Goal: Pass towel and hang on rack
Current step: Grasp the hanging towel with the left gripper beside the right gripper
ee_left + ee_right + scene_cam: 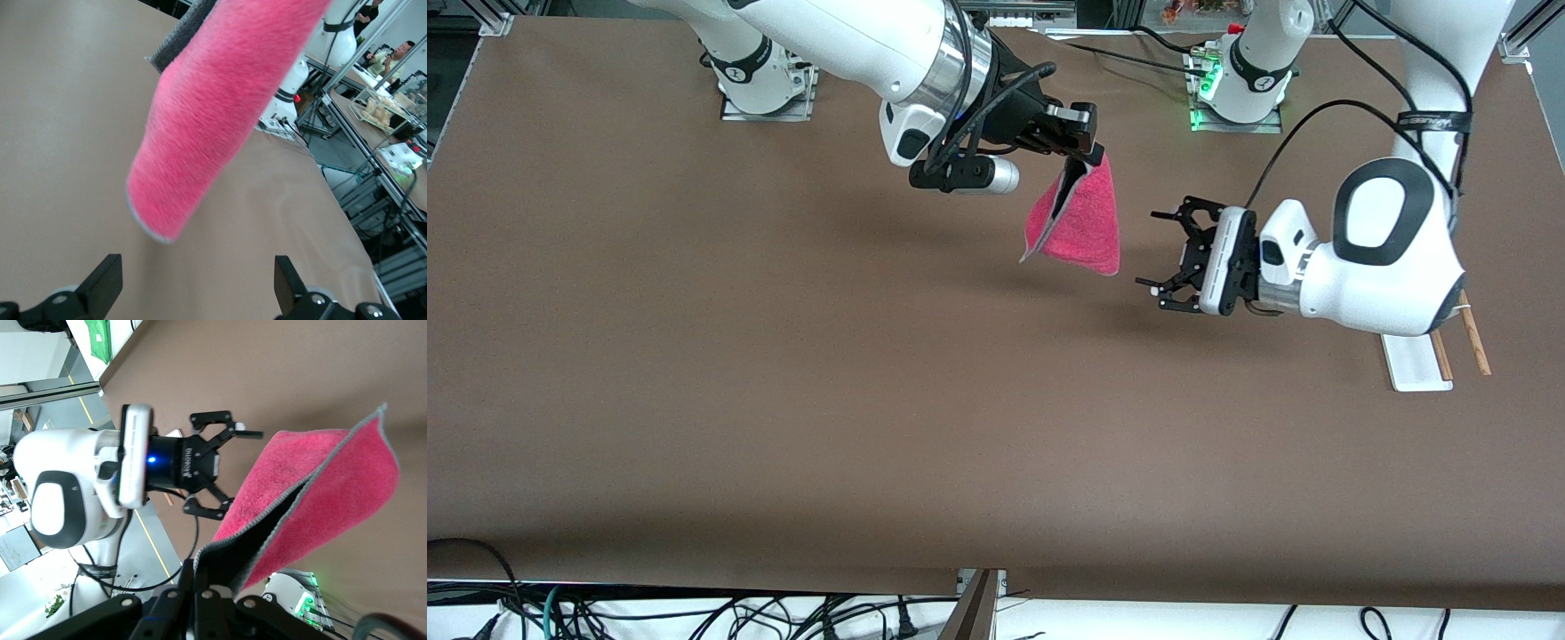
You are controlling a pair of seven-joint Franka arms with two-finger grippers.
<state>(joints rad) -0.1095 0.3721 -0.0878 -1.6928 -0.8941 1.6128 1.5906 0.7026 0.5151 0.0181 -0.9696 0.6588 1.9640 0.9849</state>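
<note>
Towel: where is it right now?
The towel hangs in the air over the table's middle, pinched at its top corner by the right pincer, with the open left pincer beside it, not touching.

Robotics lab: aluminium framing (pixel 360 80), cable tangle (pixel 694 613), brown test table (pixel 783 400).

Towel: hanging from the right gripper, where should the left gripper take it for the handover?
Probably the free lower edge of the towel, approached sideways from the left arm's end. It hangs folded from the right gripper, and the open left gripper already faces that edge.
</note>
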